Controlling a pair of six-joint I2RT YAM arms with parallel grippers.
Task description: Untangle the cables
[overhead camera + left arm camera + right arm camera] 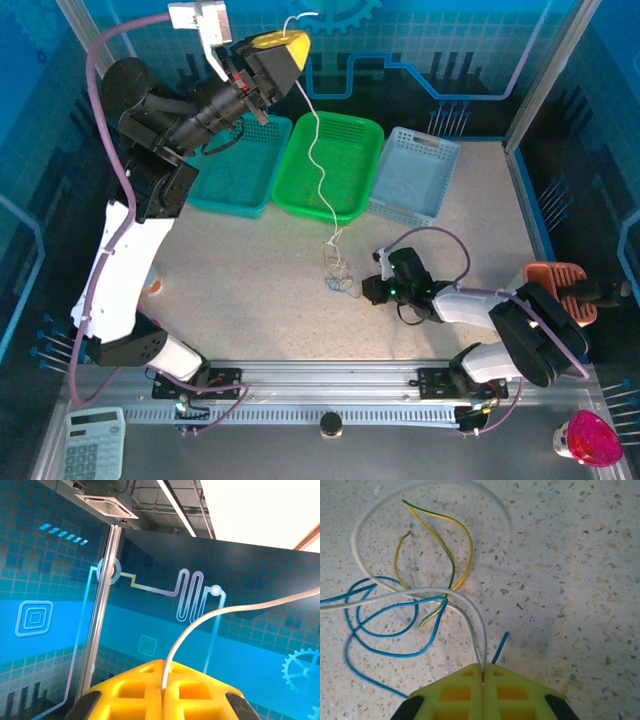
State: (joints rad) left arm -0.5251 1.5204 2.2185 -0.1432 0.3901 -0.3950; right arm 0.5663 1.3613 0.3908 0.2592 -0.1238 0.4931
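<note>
The left gripper [293, 47] sits high over the back of the table [250, 290], above the teal basket [235, 170]. Its yellow fingers [135, 695] are pressed together on a white cable [200, 621], which in the left wrist view leaves the seam between them and arcs off to the right. From above, that cable hangs down across the green basket [355, 160] to the clump [340, 278] of cables lying on the table in front of the baskets. The right gripper [368, 290] is low at the table just right of the clump, also closed. In its wrist view a white strand [470, 614] runs into the seam between its fingers; I cannot tell if it is the same cable. A blue cable [385, 630] loops to the left, a yellow-green cable [462, 545] loops beyond, and both cross the white. A light-blue basket [415, 175] stands right of the green one.
</note>
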